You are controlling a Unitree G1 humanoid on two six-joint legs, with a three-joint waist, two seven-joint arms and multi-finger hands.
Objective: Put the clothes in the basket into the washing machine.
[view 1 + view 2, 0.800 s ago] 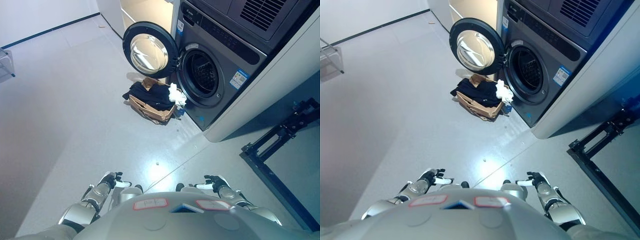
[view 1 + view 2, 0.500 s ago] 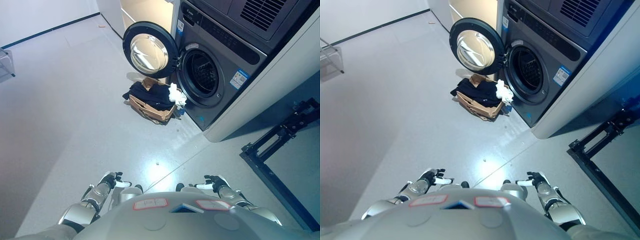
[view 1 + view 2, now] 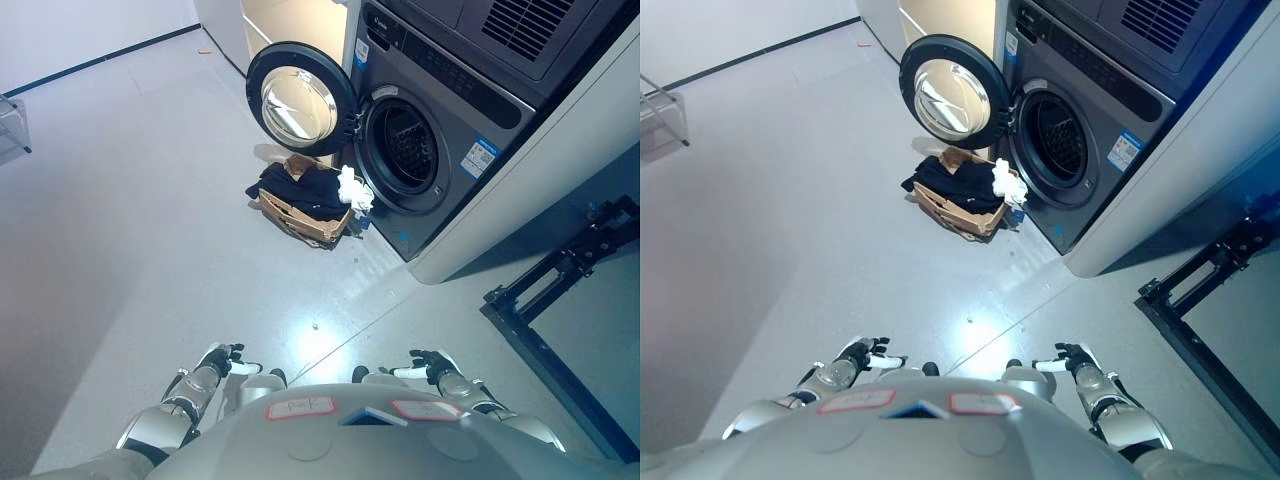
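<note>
A brown cardboard basket sits on the floor in front of the washing machine. Black clothes fill it, and a white garment hangs over its right end. The machine's round door stands swung open to the left, and the dark drum opening shows. My left hand and right hand hang low near the bottom of the view, far from the basket, fingers relaxed and holding nothing.
A black metal frame stands on the floor to the right. White cabinet panels flank the machine. A clear rack corner shows at the far left edge. Pale floor stretches between me and the basket.
</note>
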